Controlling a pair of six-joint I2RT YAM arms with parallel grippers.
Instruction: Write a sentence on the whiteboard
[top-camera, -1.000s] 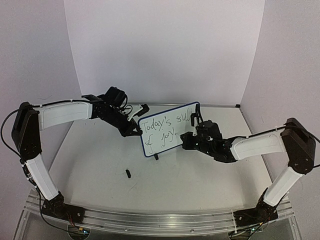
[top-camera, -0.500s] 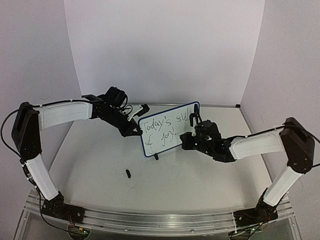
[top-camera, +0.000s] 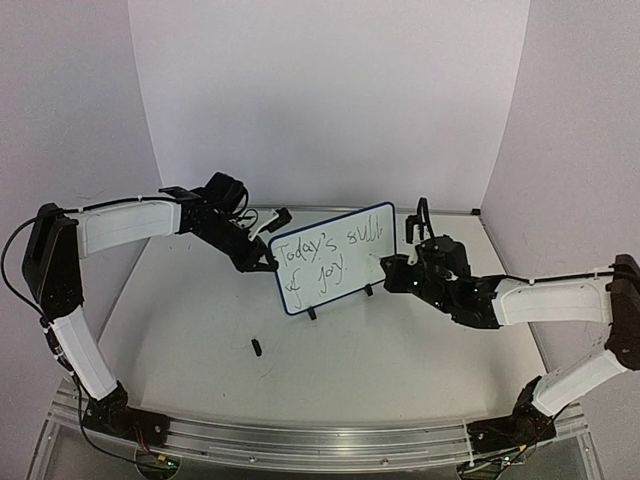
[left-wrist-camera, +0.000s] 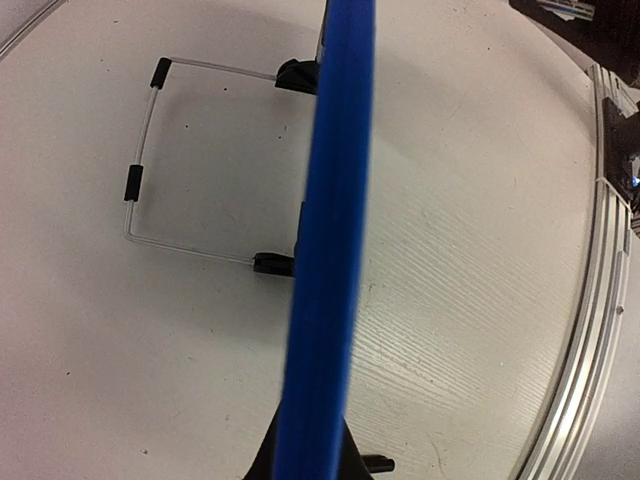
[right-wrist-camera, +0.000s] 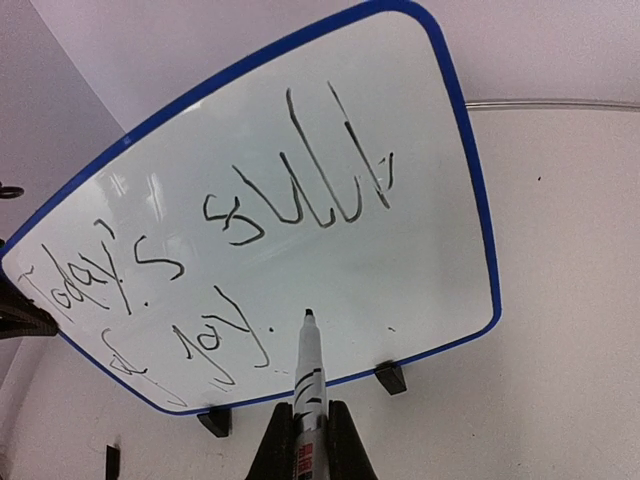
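One whiteboard (top-camera: 332, 262) edge inside left jaws; right jaws pinch marker (right-wrist-camera: 308, 360).

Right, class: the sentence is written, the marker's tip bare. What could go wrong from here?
The right gripper holds the marker tip-first near the whiteboard; a forward slip could streak the sentence.
The left gripper clamps the whiteboard; a jerky release might topple it on its thin wire stand.

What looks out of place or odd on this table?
A small black piece, perhaps the pen cap, lies loose on the table in front of the whiteboard. The board also stands turned at an angle to the table edge. Nothing looks spilled or broken.
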